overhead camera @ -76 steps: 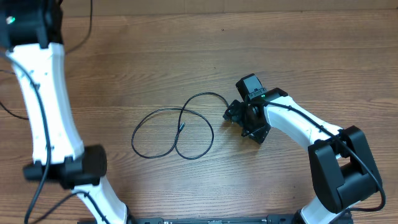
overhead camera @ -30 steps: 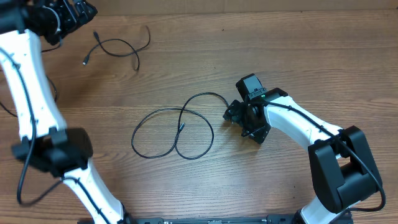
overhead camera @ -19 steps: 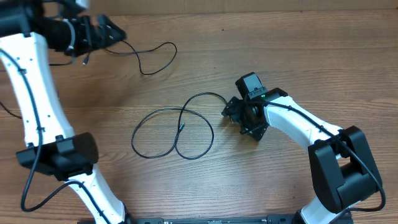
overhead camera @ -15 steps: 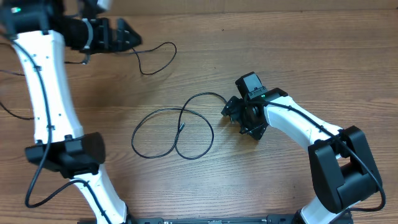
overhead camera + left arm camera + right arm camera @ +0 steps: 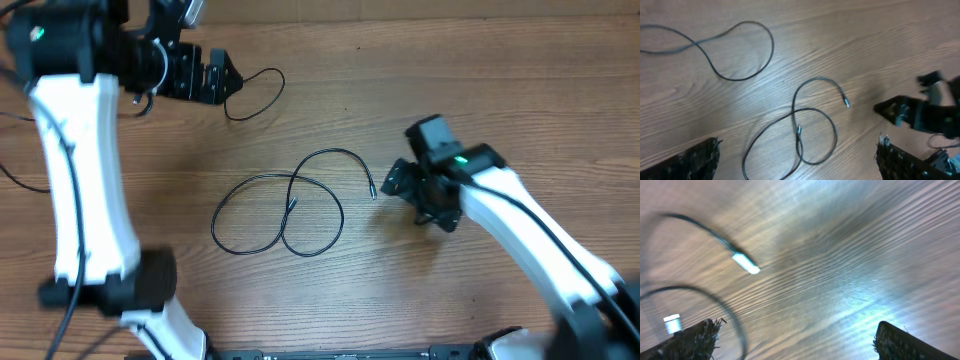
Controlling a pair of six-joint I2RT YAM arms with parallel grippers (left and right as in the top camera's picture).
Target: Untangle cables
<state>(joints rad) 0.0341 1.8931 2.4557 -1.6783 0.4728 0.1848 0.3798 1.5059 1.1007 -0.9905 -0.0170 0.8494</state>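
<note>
White right arm (image 5: 520,215) low, pincer (image 5: 795,332) agape

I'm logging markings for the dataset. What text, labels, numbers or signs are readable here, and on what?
None: no readable text on the cables, the wooden table, the left arm or the right arm.
The green light on the right arm carries no lettering.

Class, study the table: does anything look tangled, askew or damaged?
The middle cable crosses over itself in loops, so it looks tangled. A second cable lies apart from it, curled toward the far left. No damage is visible.
</note>
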